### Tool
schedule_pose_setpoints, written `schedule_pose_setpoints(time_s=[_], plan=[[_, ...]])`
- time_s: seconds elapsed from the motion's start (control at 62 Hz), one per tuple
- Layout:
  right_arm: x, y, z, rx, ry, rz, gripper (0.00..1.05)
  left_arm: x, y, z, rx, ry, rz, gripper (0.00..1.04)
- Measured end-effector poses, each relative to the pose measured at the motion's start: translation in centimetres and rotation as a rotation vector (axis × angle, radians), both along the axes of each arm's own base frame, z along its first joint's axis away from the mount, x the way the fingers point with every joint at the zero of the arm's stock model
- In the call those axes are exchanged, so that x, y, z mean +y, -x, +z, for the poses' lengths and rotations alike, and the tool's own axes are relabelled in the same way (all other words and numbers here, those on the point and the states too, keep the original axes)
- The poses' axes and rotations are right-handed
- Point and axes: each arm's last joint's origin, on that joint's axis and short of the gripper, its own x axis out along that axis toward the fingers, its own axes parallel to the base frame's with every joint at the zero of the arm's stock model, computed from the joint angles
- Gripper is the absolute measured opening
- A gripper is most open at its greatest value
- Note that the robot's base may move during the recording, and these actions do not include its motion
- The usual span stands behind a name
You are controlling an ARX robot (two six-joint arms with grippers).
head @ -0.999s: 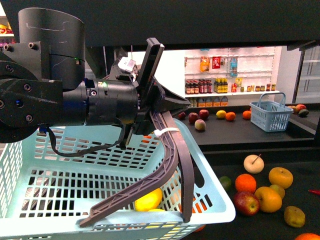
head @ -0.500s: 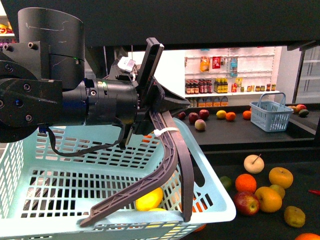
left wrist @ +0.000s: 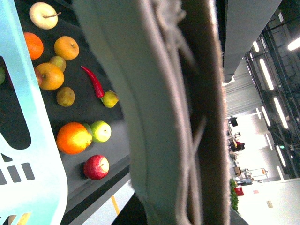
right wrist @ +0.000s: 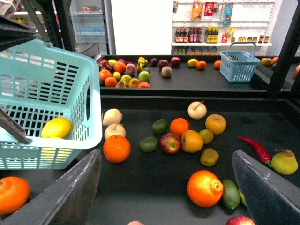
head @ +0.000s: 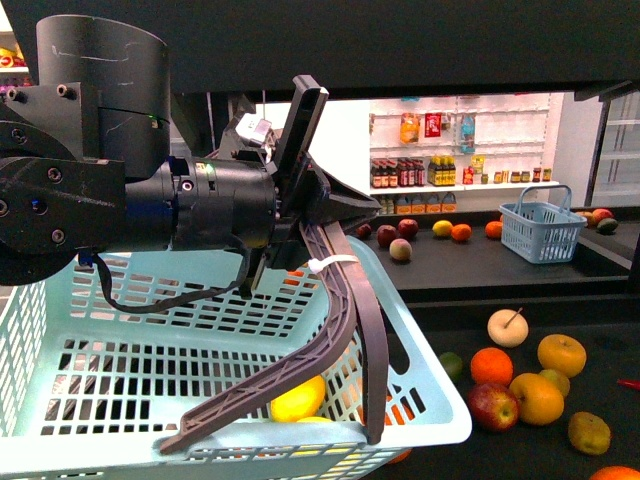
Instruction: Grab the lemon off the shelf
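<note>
The yellow lemon (head: 298,400) lies inside the light blue basket (head: 432,404), seen through its slats, and shows there too in the right wrist view (right wrist: 56,127). My left gripper (head: 300,215) is shut on the basket's dark grey handle (head: 342,300), holding the basket in front of the black shelf (head: 600,385). That handle (left wrist: 164,117) fills the left wrist view. My right gripper (right wrist: 168,197) is open above the shelf tray (right wrist: 140,187), with nothing between its fingers (right wrist: 70,192); an orange (right wrist: 204,188) lies just below them.
Loose fruit covers the tray: oranges (right wrist: 116,148), apples (right wrist: 170,143), a red chili (right wrist: 255,148), a pear (right wrist: 284,162). A farther tier holds more fruit and a small blue basket (right wrist: 239,66). White wall shelves of bottles (head: 455,170) stand behind.
</note>
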Motion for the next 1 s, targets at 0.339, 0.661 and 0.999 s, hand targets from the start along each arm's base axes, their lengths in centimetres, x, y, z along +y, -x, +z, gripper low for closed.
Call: schedule_pose_setpoints(time_s=[0.339, 0.661, 0.999], plan=[[0.0, 0.0, 0.0, -0.001, 0.000, 0.000, 0.97, 3.5, -2.6, 0.7, 0.029, 0.092, 0.501, 0.06], [0.0, 0.0, 0.0, -0.001, 0.000, 0.000, 0.97, 15.8, -4.7, 4.3, -0.142, 0.461, 0.972, 0.06], [0.0, 0.0, 0.0, -0.001, 0.000, 0.000, 0.97, 24.6, -3.1, 4.1, -0.250, 0.597, 1.155, 0.06]])
